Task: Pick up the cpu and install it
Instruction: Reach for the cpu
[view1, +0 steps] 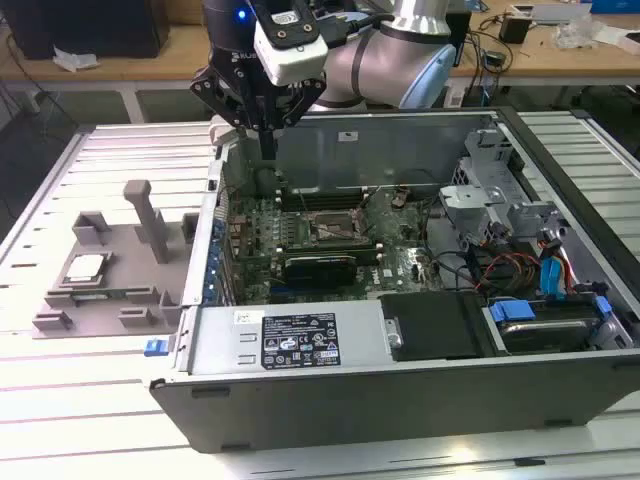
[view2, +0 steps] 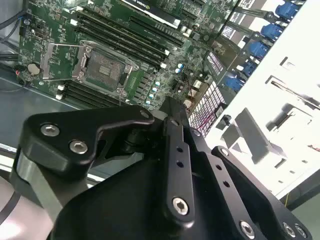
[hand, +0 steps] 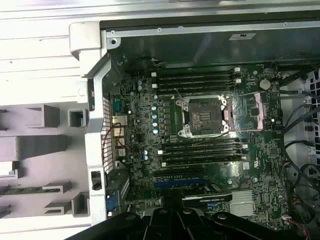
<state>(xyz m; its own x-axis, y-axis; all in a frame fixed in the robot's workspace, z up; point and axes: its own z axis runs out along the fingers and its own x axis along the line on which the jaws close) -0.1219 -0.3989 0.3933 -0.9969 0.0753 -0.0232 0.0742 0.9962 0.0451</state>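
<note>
An open computer case (view1: 300, 390) lay on the desk (view1: 60, 420); inside it sat a green motherboard (view1: 265, 225) (its socket (hand: 202, 116) uncovered), beside the case a grey fixture (view1: 135, 275).

Bright, even light from overhead, laying a pale sheen along the ribs of the white table (view1: 70, 420), and the grey fixture (view1: 120, 270) casts only soft shadows. In the second wrist view that fixture (view2: 250, 135) is washed out to glaring white, while in the first wrist view the case wall (hand: 200, 47) sits in shade beside a dimmer, evenly lit motherboard (hand: 200, 160).
</note>
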